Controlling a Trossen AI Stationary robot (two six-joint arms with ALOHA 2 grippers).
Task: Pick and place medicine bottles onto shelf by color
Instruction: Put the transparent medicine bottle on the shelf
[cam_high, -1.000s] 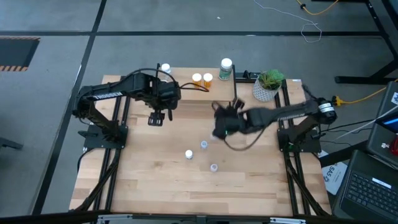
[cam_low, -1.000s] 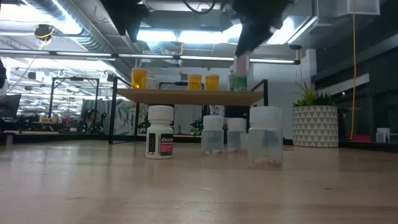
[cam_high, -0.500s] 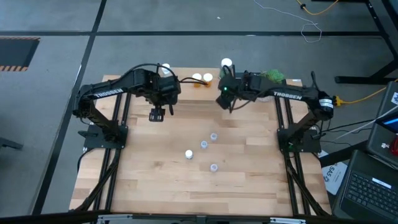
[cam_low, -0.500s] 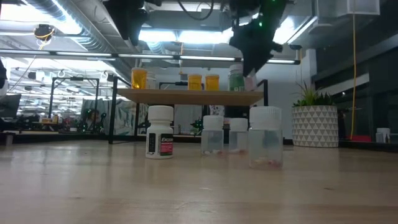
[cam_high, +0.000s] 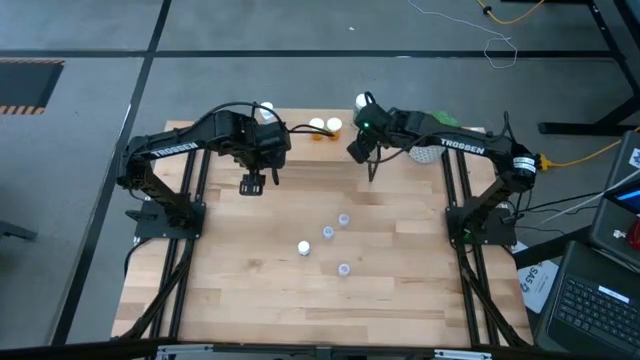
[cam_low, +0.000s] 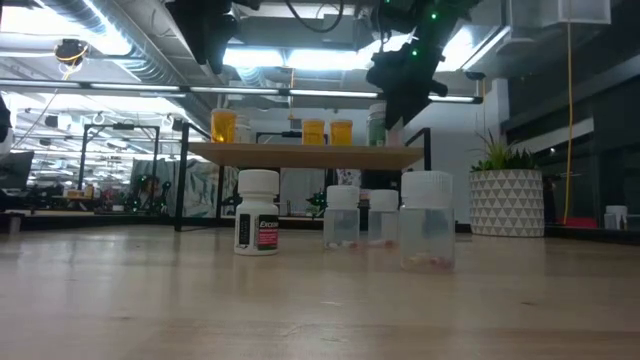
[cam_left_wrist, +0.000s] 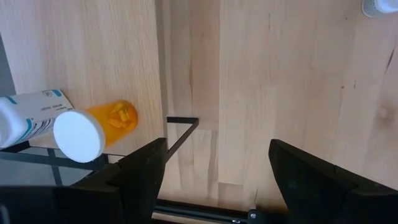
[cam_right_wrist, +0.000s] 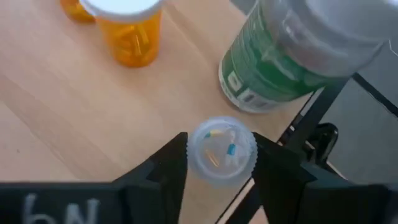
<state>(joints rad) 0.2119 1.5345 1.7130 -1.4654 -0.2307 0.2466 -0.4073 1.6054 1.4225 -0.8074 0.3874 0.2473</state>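
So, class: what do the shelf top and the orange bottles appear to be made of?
The shelf top looks like pale wood with a matt finish, since grain lines show. The orange bottles look like see-through amber plastic: pills show through the wall, under smooth white caps, probably plastic.

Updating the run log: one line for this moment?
right claw: shut on clear bottle, over shelf | left claw: open, idle | green-label bottle: beside
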